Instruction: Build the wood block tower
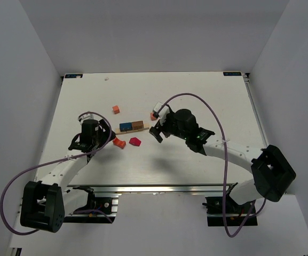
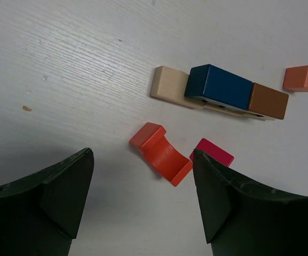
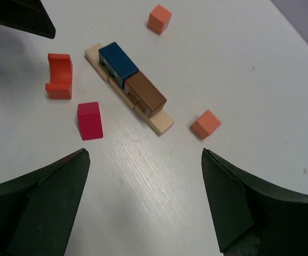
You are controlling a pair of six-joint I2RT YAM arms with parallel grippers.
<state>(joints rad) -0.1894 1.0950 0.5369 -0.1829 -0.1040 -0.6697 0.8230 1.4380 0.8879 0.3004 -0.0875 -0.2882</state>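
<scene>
The tower's base is a pale tan plank (image 1: pixel 120 132) lying flat, with a blue block (image 1: pixel 125 127) and a brown block (image 1: pixel 137 125) side by side on it. It also shows in the left wrist view (image 2: pixel 170 82) and the right wrist view (image 3: pixel 162 122). An orange arch block (image 2: pixel 160 152) and a red block (image 2: pixel 213 151) lie loose on the table just in front of it. My left gripper (image 2: pixel 142 160) is open and empty, just short of the arch. My right gripper (image 3: pixel 144 153) is open and empty, near the plank's right end.
One orange cube (image 1: pixel 116 109) lies behind the plank on the left. Another orange cube (image 1: pixel 153 116) lies by my right gripper (image 1: pixel 156 132). White walls enclose the table (image 1: pixel 196 90) on three sides.
</scene>
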